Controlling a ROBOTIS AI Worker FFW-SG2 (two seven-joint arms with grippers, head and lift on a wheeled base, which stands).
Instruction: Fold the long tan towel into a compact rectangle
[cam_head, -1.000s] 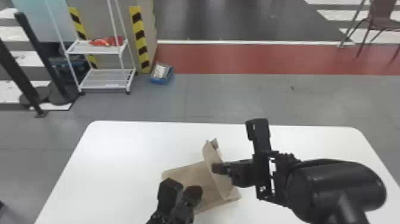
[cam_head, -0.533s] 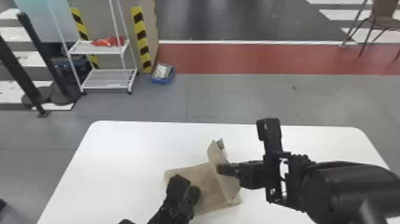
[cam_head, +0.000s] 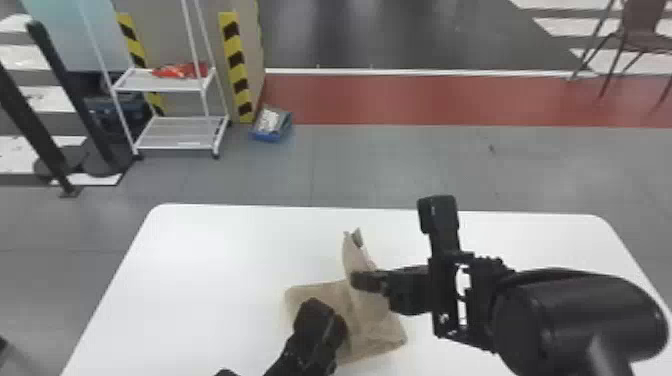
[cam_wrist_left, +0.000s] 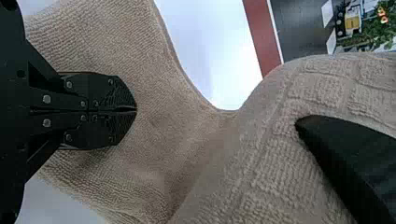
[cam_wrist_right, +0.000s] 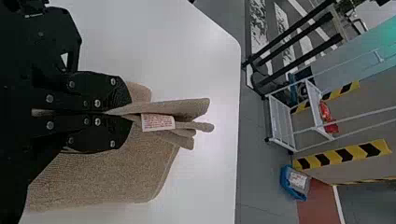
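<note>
The grey floor (cam_head: 380, 167) was the largest thing, and in front of it stood the white table (cam_head: 215, 280). Behind the table there were a white shelf cart (cam_head: 175, 132) and, at the far right side, a brown chair (cam_head: 642, 25). The tan towel (cam_head: 377, 327) was on the table, in the middle of its near part. One portion lay flat, and another portion was lifted upright from it. A blue box (cam_head: 272, 135) was on the floor beside the cart. The right gripper (cam_head: 356, 281) had its jaws closed on the lifted portion, with towel cloth pinched between them. The left gripper (cam_head: 321, 317) was over the lying portion; its jaws were closed together, and I could not see any cloth between them. A red packet (cam_head: 180, 71) rested on the upper shelf. The smallest was a white label (cam_wrist_right: 158, 122) on the towel, just beyond the right gripper's tips.
</note>
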